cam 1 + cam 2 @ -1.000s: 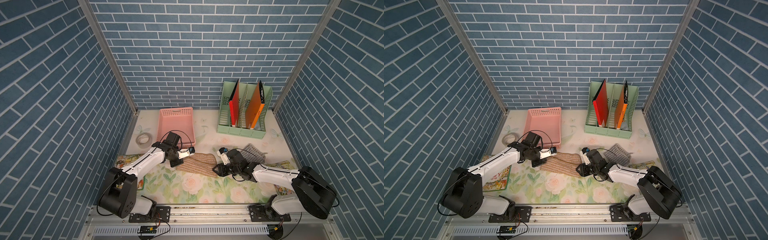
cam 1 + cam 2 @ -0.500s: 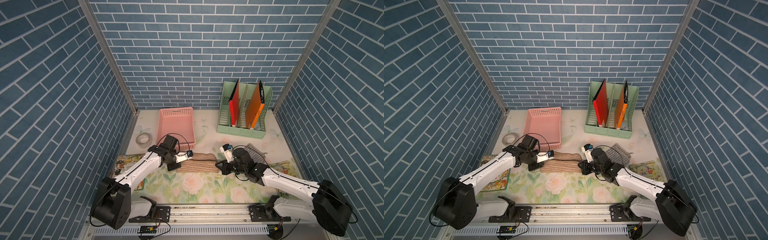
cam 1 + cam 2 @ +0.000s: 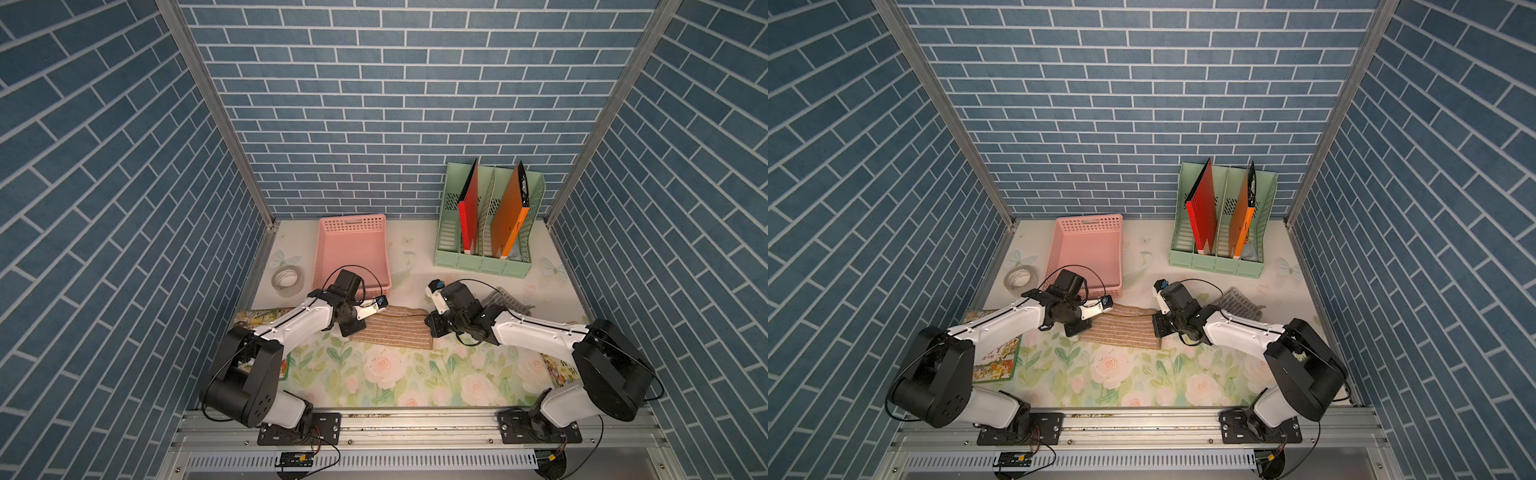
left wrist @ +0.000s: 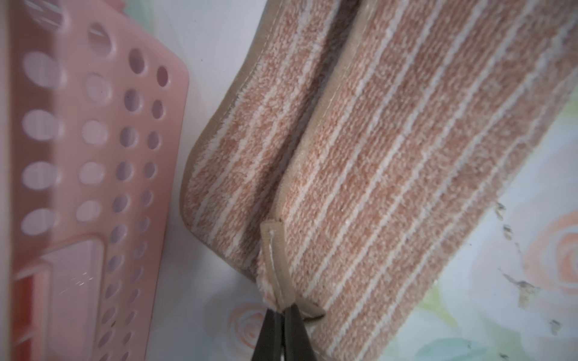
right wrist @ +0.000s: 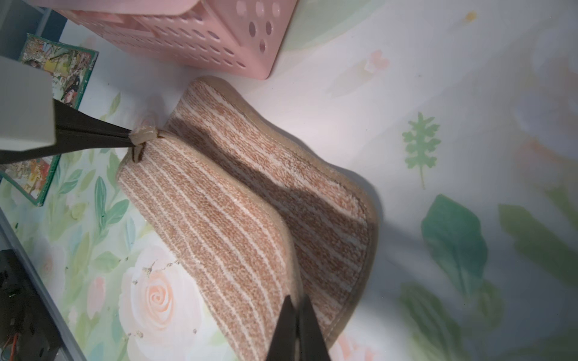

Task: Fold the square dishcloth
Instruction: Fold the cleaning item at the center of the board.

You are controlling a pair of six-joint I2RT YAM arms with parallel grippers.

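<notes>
Left pincer [image 4: 283,308] clamped tight on the dishcloth [image 4: 391,156], gripping the corner at the hem loop. Right pincer [image 5: 297,300] closed too, pinching the upper layer's hem at the opposite end. Dishcloth spans between the two pincers, doubled over: upper layer lifted, lower layer flat on the floral counter [image 3: 395,374]. Pink basket [image 3: 351,249] sits just beyond the left pincer, clear of the cloth.

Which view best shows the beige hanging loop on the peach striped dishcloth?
Left wrist: the beige hanging loop is close, pinched in the left gripper. Right wrist shows it smaller; top views, too small.
</notes>
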